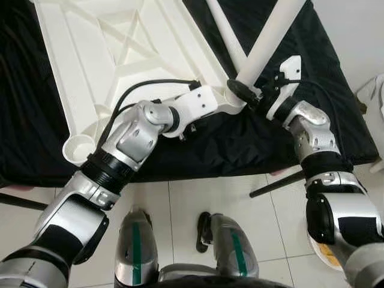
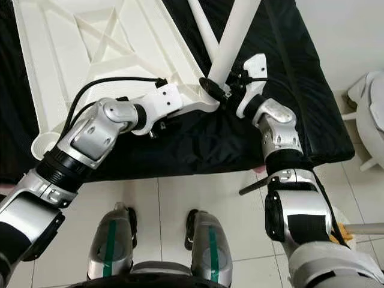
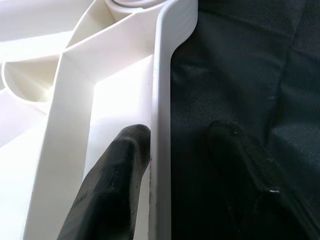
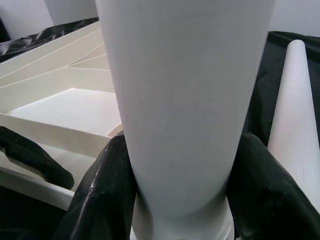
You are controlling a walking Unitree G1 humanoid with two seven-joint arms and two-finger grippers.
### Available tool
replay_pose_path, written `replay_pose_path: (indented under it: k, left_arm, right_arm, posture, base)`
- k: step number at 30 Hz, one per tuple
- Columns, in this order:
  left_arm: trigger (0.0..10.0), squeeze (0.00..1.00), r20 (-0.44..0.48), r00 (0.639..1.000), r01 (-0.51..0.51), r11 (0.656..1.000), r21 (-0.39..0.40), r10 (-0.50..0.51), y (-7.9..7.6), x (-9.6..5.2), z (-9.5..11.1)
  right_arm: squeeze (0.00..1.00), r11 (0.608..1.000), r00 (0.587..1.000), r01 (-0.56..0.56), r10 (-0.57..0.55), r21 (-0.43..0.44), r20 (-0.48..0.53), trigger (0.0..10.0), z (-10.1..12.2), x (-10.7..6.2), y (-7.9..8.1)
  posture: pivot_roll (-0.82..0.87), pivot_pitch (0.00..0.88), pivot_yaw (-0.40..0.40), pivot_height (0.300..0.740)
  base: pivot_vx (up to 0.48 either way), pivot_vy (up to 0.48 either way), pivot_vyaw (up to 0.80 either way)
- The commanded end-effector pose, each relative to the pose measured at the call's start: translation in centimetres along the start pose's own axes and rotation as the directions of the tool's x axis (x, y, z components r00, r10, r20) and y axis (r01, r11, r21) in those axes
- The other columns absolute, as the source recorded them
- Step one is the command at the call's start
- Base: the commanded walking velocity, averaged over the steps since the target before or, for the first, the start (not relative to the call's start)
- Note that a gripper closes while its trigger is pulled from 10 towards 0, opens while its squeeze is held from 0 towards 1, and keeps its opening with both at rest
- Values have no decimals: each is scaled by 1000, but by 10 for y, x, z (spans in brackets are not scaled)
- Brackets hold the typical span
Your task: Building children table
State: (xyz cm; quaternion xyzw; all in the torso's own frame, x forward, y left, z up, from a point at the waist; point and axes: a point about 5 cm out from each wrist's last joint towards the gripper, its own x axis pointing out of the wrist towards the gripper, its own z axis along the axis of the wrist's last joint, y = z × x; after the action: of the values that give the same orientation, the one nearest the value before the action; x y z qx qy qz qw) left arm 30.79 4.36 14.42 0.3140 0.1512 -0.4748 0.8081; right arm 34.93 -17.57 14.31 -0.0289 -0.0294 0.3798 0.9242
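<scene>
A white plastic table top (image 1: 90, 54) lies upside down on a black cloth (image 1: 228, 144). My left gripper (image 3: 177, 131) is at its near right corner, open around the rim (image 3: 160, 100), with one finger (image 3: 112, 185) inside the rim and the other (image 3: 245, 170) outside on the cloth. My right gripper (image 4: 182, 145) is shut on a white table leg (image 4: 185, 100) close to its lower end. The leg (image 1: 270, 36) leans up and to the right from the corner socket. The two grippers nearly touch there. A second leg (image 1: 225, 33) lies on the cloth just behind.
Another round leg socket (image 1: 81, 147) sits at the table top's near left corner. The cloth's front edge hangs over white floor tiles where my feet (image 1: 135, 240) stand. A thin black rod (image 1: 279, 183) lies on the floor at my right, and a white object (image 2: 369, 114) stands beyond it.
</scene>
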Motion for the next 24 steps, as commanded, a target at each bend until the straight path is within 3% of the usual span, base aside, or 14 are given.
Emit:
replay_pose_path:
  k: [1,6,7,20,24]
  left_arm:
    - [10000,0,5,1000,3,1000,20,-3,0,0,2]
    - [10000,0,3,1000,1,1000,20,-1,1,0,2]
    - [10000,0,3,1000,2,1000,20,-2,0,-1,2]
    - [10000,0,-1,1000,4,1000,20,-4,-2,-2,0]
    - [10000,0,-3,1000,4,1000,20,-4,-3,-2,0]
  right_arm:
    - [0,1000,1000,-15,15,20,-13,0,-6,-4,0]
    - [0,1000,1000,-1,1,23,4,0,-5,-4,1]
    - [0,1000,1000,13,-13,28,14,10000,-4,-4,2]
    - [0,991,986,113,-121,69,115,10000,3,8,22]
    - [0,971,963,230,-237,72,130,10000,3,11,28]
  posture:
    - [8,31,-49,740]
    - [10,32,-50,740]
    - [14,35,-51,740]
    - [20,35,-64,740]
    - [23,32,-68,740]
  base:
    - [0,0,0]
    - [0,0,0]
    - [0,0,0]
    - [0,0,0]
    - [0,0,0]
